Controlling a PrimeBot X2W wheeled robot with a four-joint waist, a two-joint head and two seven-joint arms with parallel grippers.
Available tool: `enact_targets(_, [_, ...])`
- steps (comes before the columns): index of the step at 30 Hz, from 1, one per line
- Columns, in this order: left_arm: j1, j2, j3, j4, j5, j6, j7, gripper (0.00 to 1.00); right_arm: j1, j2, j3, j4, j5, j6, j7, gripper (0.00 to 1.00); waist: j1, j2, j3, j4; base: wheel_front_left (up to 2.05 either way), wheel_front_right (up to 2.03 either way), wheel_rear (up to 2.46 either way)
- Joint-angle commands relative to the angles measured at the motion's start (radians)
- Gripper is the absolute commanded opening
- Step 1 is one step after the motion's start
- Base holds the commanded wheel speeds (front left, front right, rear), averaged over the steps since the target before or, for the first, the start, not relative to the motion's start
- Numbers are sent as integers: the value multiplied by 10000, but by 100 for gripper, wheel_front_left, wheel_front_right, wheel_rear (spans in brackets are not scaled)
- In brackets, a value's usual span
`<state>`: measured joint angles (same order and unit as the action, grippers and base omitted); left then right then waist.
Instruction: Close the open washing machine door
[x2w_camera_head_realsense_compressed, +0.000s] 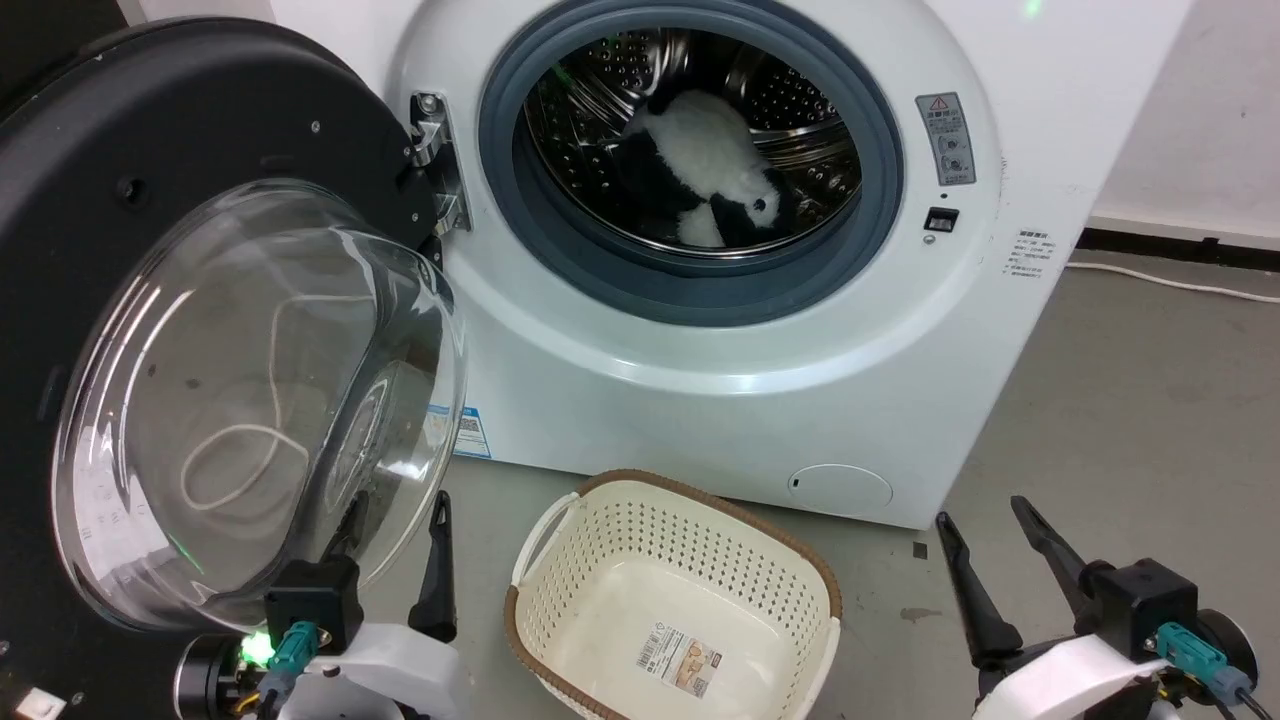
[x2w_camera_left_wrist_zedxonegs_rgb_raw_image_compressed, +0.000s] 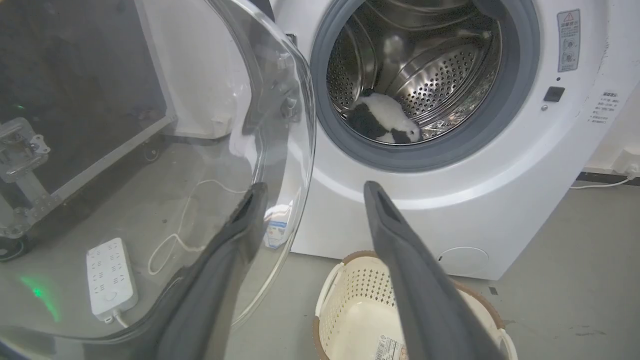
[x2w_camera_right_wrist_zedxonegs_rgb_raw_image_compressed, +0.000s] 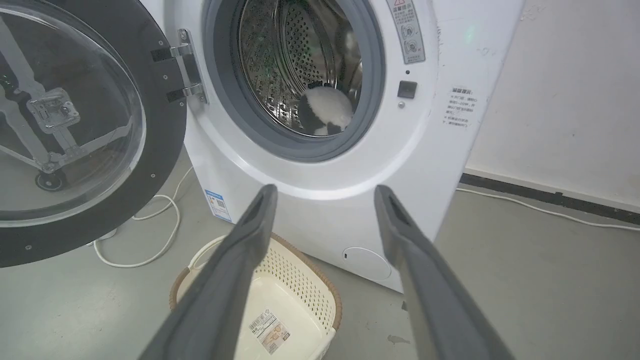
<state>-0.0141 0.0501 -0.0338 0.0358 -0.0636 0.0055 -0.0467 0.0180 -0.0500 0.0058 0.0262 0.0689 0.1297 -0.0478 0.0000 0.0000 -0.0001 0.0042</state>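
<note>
Left pincer (x2w_camera_head_realsense_compressed: 398, 510) is held spread and empty close by the glass bowl of the door (x2w_camera_head_realsense_compressed: 150, 120); right pincer (x2w_camera_head_realsense_compressed: 980, 510) likewise spread, empty. Swung wide at the left of the washing machine (x2w_camera_head_realsense_compressed: 700, 400), the door is judged stiff, heavy, best pushed on its black frame

Floor (x2w_camera_head_realsense_compressed: 1120, 420): smooth grey concrete, matt, a few small dark marks toward its right side. Even, soft light; no hard shadows.

Wall (x2w_camera_right_wrist_zedxonegs_rgb_raw_image_compressed: 565, 90) at the right: plain white, slightly scuffed. A black baseboard strip (x2w_camera_right_wrist_zedxonegs_rgb_raw_image_compressed: 550, 197) runs along its foot. A thin white cable (x2w_camera_right_wrist_zedxonegs_rgb_raw_image_compressed: 550, 212) lies on the floor just beside the strip, following it.

Left part of the floor: a white power strip (x2w_camera_left_wrist_zedxonegs_rgb_raw_image_compressed: 110, 280) lying flat, with a loose white cord (x2w_camera_right_wrist_zedxonegs_rgb_raw_image_compressed: 176, 220) looped near it. Behind these stands a dark panel (x2w_camera_left_wrist_zedxonegs_rgb_raw_image_compressed: 75, 85) edged in pale metal, with a metal latch bracket (x2w_camera_left_wrist_zedxonegs_rgb_raw_image_compressed: 20, 142) fixed at its left.
</note>
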Motion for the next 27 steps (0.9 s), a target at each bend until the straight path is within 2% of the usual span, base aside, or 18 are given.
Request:
enact_targets(1, [6,8,-44,42,-84,-11,-118,100,138,-1,16,44,108,2,-107,100,0,0,1,1,0,0,0])
enact_targets(2, [6,8,-55,54,-111,-10,-139,100,145,-1,17,54,134,2,-128,100,0,0,2,2,0,0,0])
enact_targets(3, [6,8,-60,64,-151,-6,-160,73,151,-1,19,64,159,2,-149,100,0,0,4,3,0,0,0])
enact_targets(4, [1,8,-69,67,-180,-5,-181,0,155,-1,20,71,184,2,-170,100,0,0,7,5,0,0,0])
enact_targets(9, [-34,7,-108,-76,-277,-69,-286,0,193,-1,6,104,312,3,-275,100,0,0,9,40,0,0,0])
enact_targets(18, [-476,1,365,-2269,-394,-115,-515,0,247,-1,-19,241,586,4,-504,100,0,0,2,543,0,0,0])
enact_targets(23, [-870,1,1209,-3418,-397,69,-620,0,254,-1,-24,325,722,4,-609,100,0,0,-18,999,0,0,0])
enact_targets(27, [-1091,1,2500,-3873,-569,206,-704,0,270,-1,-23,390,840,4,-692,100,0,0,-30,1399,0,0,0])
